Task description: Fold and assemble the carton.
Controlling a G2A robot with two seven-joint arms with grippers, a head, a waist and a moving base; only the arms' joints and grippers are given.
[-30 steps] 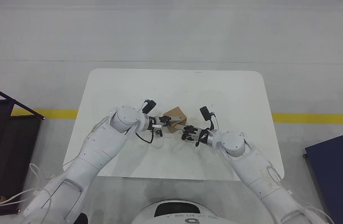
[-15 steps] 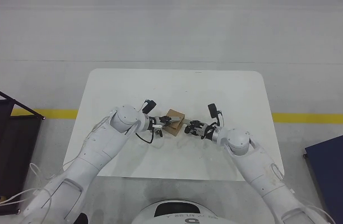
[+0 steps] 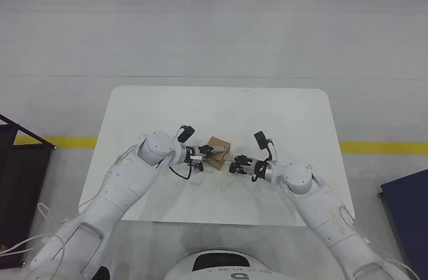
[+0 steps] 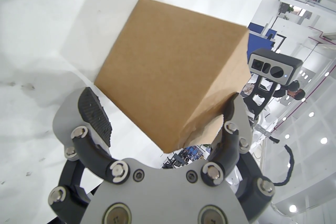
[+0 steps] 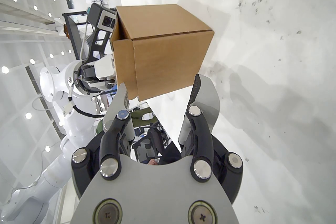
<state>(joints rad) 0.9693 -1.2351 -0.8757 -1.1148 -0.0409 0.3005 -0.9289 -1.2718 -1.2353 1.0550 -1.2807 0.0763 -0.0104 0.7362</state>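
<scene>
White table (image 3: 298, 119), brown carton (image 4: 170, 70) boxed, one flap (image 4: 207, 130) ajar, left gripper (image 4: 162, 99) released, right gripper (image 5: 160, 83) released

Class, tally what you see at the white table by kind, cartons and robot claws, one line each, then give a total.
carton: 1
claws, the left claw and the right claw: 2
total: 3
</scene>
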